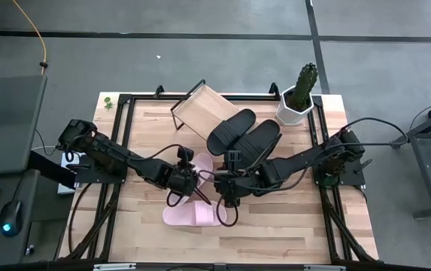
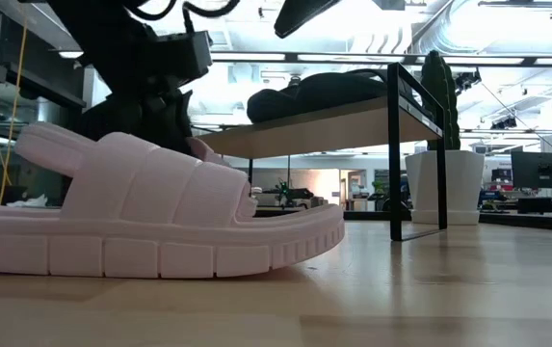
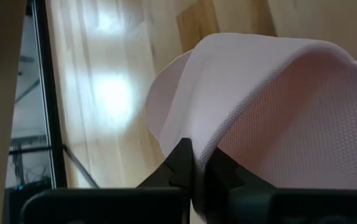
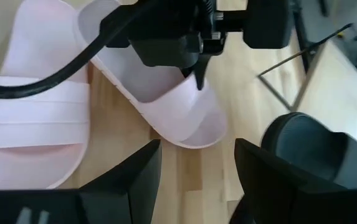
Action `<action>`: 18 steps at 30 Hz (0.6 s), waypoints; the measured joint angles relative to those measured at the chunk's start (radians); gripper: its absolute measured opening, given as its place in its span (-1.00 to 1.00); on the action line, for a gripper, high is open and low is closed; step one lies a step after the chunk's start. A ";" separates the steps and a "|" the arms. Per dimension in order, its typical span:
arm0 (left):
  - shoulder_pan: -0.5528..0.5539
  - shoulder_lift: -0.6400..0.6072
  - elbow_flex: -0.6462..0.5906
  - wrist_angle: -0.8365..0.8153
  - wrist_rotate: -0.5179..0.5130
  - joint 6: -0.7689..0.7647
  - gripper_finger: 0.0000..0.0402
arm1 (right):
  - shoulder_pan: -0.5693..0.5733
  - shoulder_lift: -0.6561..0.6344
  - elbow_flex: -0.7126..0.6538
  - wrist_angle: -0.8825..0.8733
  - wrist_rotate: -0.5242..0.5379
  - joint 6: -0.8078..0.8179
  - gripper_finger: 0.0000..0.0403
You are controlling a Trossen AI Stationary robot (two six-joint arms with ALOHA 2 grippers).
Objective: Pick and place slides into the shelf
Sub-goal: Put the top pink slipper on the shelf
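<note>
Two light pink slides lie at the table's middle. One rests flat on its sole near the front edge (image 1: 187, 215) (image 2: 150, 217) (image 4: 35, 112). My left gripper (image 1: 187, 175) (image 3: 203, 165) is shut on the other (image 1: 202, 164) (image 4: 159, 93). My right gripper (image 1: 226, 199) (image 4: 197, 168) is open, hovering right of it and touching nothing. Both black slides (image 1: 244, 134) (image 2: 328, 92) lie on the shelf's slanted wooden board (image 1: 202, 109) (image 2: 324, 120). My left gripper pinches the pink slide's strap at its edge (image 3: 194, 134) (image 4: 194, 87) between the two fingers. It comes from above, pointing down, with the strap's smooth outer face on one side and its textured inner face on the other. Whether the sole is off the table cannot be told.
A white pot with a cactus (image 1: 298, 98) (image 2: 444, 178) stands at the far right, next to the shelf. A black metal frame (image 1: 125, 135) runs around the wooden tabletop. Bare wood lies at the near right (image 1: 305, 226).
</note>
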State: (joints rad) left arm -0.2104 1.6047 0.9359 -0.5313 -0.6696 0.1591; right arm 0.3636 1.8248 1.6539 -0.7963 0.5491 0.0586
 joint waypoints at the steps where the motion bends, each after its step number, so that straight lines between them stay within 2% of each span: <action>1: 0.000 0.000 0.001 -0.010 -0.003 -0.009 -0.99 | 0.003 0.000 0.000 0.000 0.010 0.000 -0.04; 18: 0.000 -0.054 0.001 -0.103 -0.031 -0.079 -0.99 | 0.006 0.000 0.000 -0.012 0.086 0.016 -0.04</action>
State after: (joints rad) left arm -0.2104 1.5509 0.9372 -0.6339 -0.7004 0.0802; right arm 0.3695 1.8244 1.6539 -0.8084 0.6352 0.0749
